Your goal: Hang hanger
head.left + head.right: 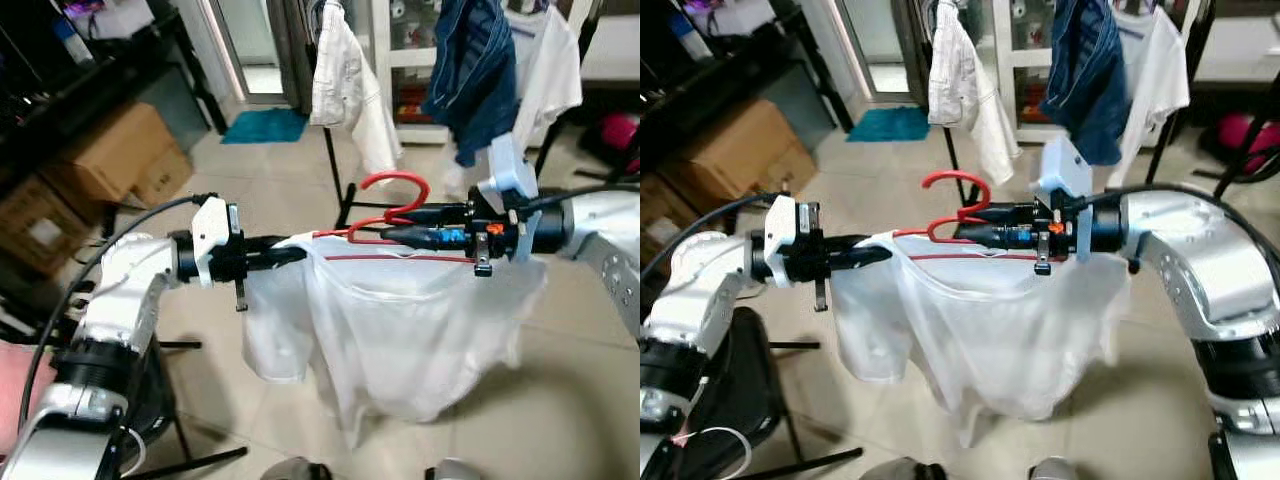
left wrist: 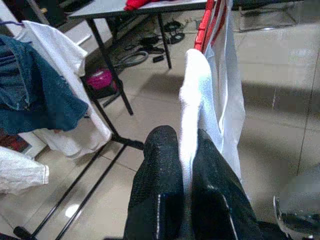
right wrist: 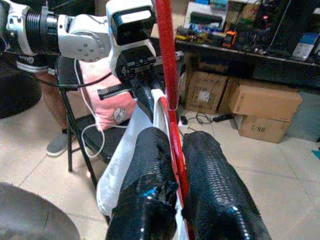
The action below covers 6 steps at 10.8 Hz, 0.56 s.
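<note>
Right now your left end effector (image 1: 290, 254) is pinching the white shirt's (image 1: 400, 340) shoulder, and your right end effector (image 1: 395, 224) is clamping the red hanger (image 1: 392, 184) on its right side, holding it in mid-air. Beyond, the clothes rack (image 1: 340, 150) is carrying a white garment (image 1: 350, 80) and jeans (image 1: 478, 75).

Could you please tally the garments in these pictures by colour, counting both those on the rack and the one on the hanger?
White garments: 3 (shirt on the red hanger, rack shirt, second rack shirt)
Blue garments: 1 (jeans)
Total: 4
</note>
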### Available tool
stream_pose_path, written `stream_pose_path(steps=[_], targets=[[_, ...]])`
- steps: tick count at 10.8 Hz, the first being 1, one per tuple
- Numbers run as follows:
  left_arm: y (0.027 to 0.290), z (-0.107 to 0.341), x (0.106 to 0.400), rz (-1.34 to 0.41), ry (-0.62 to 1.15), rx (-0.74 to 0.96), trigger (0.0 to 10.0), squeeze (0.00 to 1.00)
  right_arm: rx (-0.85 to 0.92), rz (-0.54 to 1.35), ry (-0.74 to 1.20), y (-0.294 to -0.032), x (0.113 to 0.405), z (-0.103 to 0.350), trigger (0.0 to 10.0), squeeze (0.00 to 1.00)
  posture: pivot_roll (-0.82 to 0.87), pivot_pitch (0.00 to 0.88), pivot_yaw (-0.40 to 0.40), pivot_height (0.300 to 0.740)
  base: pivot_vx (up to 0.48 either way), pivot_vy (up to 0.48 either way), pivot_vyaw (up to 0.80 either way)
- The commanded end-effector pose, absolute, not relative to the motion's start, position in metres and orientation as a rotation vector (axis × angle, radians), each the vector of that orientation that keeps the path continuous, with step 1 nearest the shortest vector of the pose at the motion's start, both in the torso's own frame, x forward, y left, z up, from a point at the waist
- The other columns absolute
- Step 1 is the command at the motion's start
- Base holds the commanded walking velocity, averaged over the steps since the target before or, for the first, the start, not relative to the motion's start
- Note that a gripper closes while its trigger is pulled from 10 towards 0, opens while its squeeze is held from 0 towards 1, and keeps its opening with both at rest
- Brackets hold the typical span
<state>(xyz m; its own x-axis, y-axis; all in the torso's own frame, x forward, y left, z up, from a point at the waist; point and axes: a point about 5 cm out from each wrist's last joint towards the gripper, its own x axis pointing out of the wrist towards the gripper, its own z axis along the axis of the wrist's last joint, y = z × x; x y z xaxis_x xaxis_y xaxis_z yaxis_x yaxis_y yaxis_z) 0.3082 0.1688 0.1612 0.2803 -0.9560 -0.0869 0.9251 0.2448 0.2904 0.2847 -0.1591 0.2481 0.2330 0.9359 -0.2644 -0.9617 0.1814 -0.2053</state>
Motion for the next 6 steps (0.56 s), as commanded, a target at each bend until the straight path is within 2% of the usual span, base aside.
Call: stream_pose_path(steps=[1,3,4,5,6], targets=[[0.1783,0.1681,0.3074,-1.225,-0.164,0.295,0.0,0.00,-0.382,1.392,0.081,-0.1537,0.2843,0.2501,0.0,0.00,-0.16,0.043,0.170,0.740,0.000,0.000,0.00],[0.1774,0.1661,0.3056,-1.198,-0.171,0.294,0.0,0.00,-0.390,1.416,0.086,-0.1527,0.2865,0.2523,0.0,0.00,-0.16,0.031,0.138,0.740,0.000,0.000,0.00],[0.1763,0.1641,0.3032,-1.217,-0.156,0.248,10.0,0.00,-0.393,1.432,0.089,-0.1519,0.2876,0.2533,0.0,0.00,-0.16,0.026,0.129,0.740,0.000,0.000,0.00],[0.1765,0.1654,0.3030,-1.199,-0.163,0.258,10.0,0.89,-0.395,1.437,0.091,-0.1516,0.2885,0.2532,0.0,0.00,-0.16,0.023,0.128,0.740,0.000,0.000,0.00],[0.1765,0.1665,0.3025,-1.197,-0.165,0.259,10.0,1.00,-0.386,1.444,0.099,-0.1520,0.2884,0.2518,0.0,0.00,-0.16,0.020,0.131,0.740,0.000,0.000,0.00]])
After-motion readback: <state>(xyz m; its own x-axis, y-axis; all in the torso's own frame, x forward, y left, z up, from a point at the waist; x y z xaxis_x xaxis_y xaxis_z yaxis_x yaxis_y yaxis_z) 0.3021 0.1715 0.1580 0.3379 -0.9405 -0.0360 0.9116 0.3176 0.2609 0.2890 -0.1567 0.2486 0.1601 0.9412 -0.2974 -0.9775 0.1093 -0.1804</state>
